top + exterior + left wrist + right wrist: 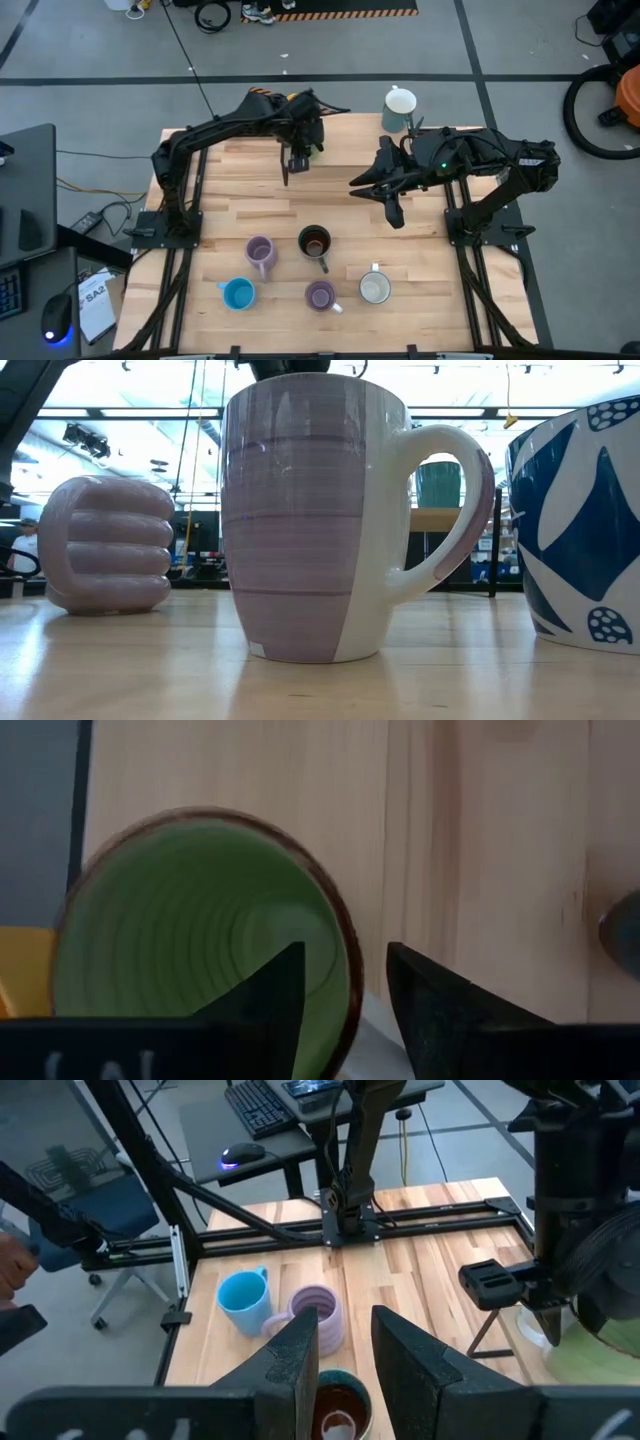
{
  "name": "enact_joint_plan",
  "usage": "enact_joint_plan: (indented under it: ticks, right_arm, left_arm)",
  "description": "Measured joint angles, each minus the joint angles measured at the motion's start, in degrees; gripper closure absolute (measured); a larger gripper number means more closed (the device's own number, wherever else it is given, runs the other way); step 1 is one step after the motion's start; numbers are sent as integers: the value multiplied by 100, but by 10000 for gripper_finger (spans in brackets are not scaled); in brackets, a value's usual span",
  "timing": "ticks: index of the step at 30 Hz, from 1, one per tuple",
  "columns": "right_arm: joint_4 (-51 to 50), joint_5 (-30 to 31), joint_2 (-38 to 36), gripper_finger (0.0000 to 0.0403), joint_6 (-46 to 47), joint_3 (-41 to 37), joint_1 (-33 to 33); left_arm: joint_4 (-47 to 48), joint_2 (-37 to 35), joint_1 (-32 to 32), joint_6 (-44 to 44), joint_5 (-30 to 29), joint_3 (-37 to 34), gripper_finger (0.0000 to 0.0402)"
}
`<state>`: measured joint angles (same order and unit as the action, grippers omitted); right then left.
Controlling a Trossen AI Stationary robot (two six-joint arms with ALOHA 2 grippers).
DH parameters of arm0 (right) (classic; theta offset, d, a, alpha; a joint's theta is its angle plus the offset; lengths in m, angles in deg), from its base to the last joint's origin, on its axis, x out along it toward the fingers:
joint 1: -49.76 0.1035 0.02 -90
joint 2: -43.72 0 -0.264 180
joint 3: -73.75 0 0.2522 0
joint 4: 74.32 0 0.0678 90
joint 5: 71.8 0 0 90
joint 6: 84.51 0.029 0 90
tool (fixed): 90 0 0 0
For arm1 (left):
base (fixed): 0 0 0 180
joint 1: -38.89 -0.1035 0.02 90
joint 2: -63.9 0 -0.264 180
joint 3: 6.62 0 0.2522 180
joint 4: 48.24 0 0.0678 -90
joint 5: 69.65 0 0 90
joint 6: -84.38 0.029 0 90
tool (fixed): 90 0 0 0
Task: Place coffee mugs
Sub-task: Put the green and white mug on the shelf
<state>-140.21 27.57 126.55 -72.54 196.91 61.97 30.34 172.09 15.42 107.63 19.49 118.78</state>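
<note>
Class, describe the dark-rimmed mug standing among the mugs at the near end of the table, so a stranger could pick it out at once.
Start at the wooden table seen from above and find the cluster of five mugs at its near end. The dark mug stands at the top middle of that cluster, right of a lilac mug. Only it has a dark rim and reddish-brown inside; the others are lilac, blue or white.
</note>
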Motion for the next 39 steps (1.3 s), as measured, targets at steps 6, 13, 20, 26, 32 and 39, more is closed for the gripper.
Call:
enact_joint_plan:
  ticks: [6,13,20,26,32,39]
  right_arm:
    - [-18,0,0,301,-41,0,-2]
    - [-18,0,0,301,-56,0,-9]
    - [-18,-2,0,301,-120,0,-27]
    - [-21,-5,0,301,-120,0,-37]
    - [-23,-37,0,301,-140,0,-37]
    - [-23,-39,0,301,-144,0,-37]
  left_arm:
    - [54,16,-28,-84,-65,1,287]
    - [51,17,-42,-471,-87,1,314]
    - [62,17,-40,-769,-203,1,335]
    - [284,17,-63,-888,-219,1,338]
    - [553,17,-206,-914,-64,8,338]
    - [589,1,-227,-866,-78,232,338]
